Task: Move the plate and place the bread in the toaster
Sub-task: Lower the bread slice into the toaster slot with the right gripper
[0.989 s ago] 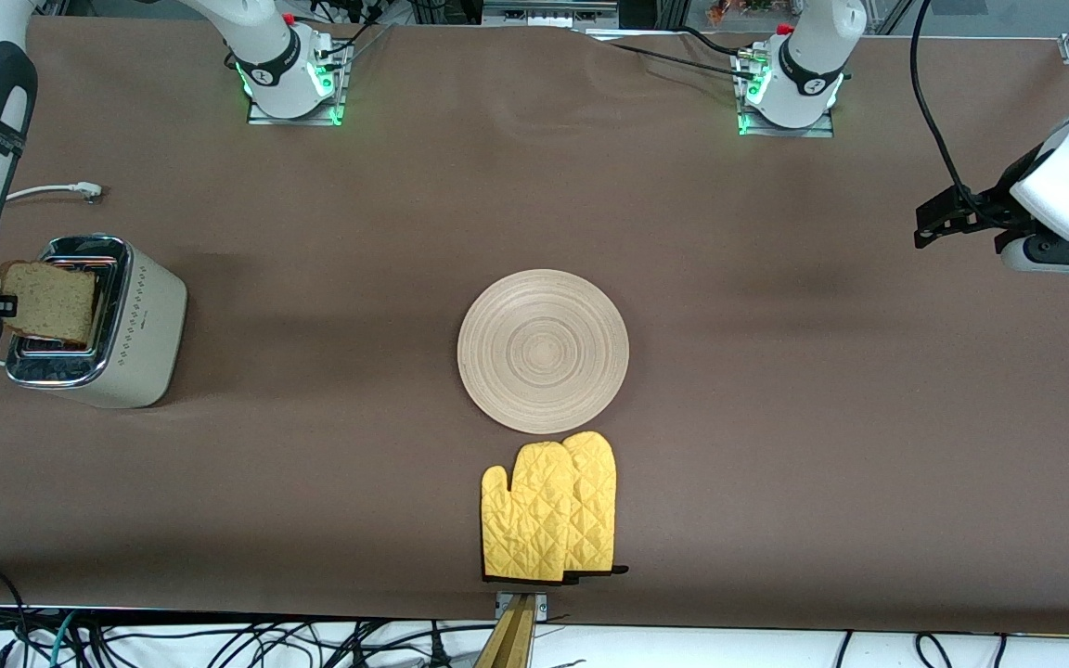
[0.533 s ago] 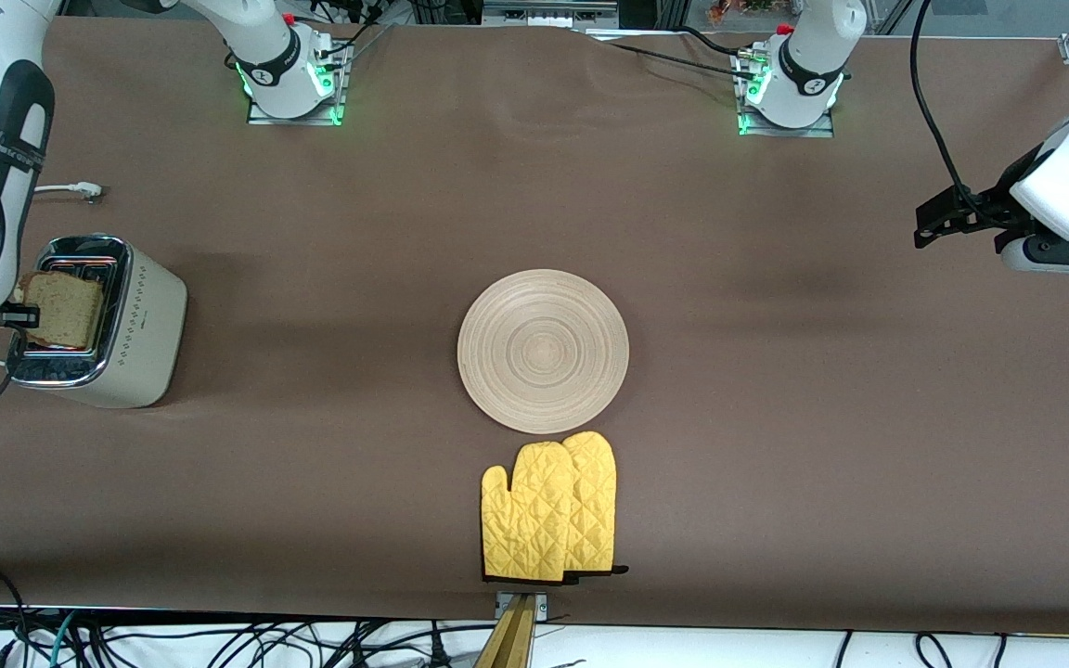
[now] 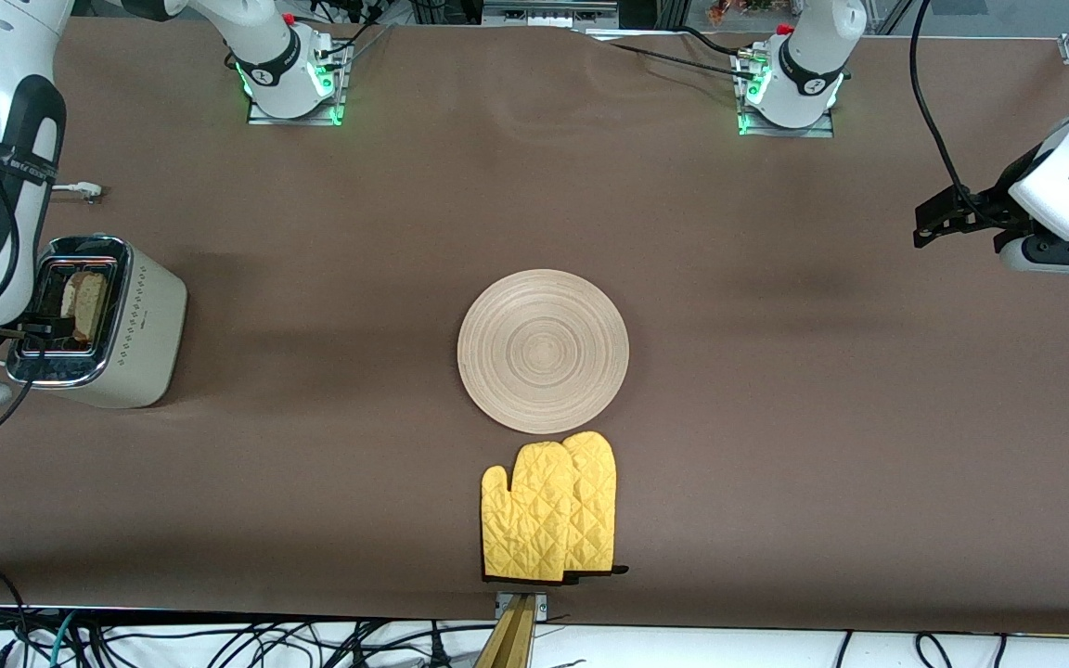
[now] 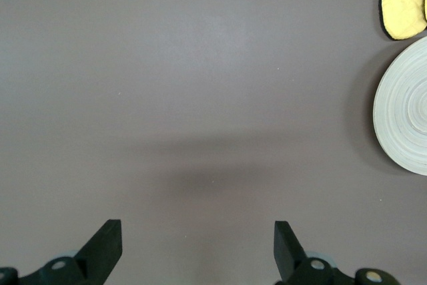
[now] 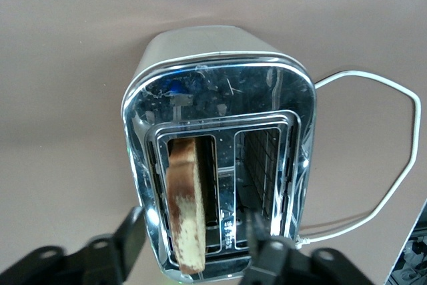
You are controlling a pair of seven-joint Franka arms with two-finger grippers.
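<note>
1. The bench [image 3: 776, 371] carries everything.
2. The plate [image 3: 543, 351] lies mid-bench, well apart from both grippers, touching the mitts [image 3: 549, 520].
3. The toaster [image 3: 98, 320] stands directly under the right gripper [image 5: 193, 241], at that arm's end.
4. The bread [image 5: 185, 211] sits upright in one slot, between the right gripper's wide-spread fingers, just released.
5. The left gripper [image 4: 193, 248] waits over bare bench, wide open, holding nothing.

The front view looks down from high across the desk [image 3: 776, 417], facing both arm bases and taking in its whole top. The left wrist view looks straight down from well above, sharing the plate [image 4: 403, 121] [image 3: 543, 351] and mitts [image 4: 404, 1] [image 3: 548, 508]. The right wrist view hangs close above the toaster [image 5: 220, 165] [image 3: 94, 320], also seen at the front view's edge.
</note>
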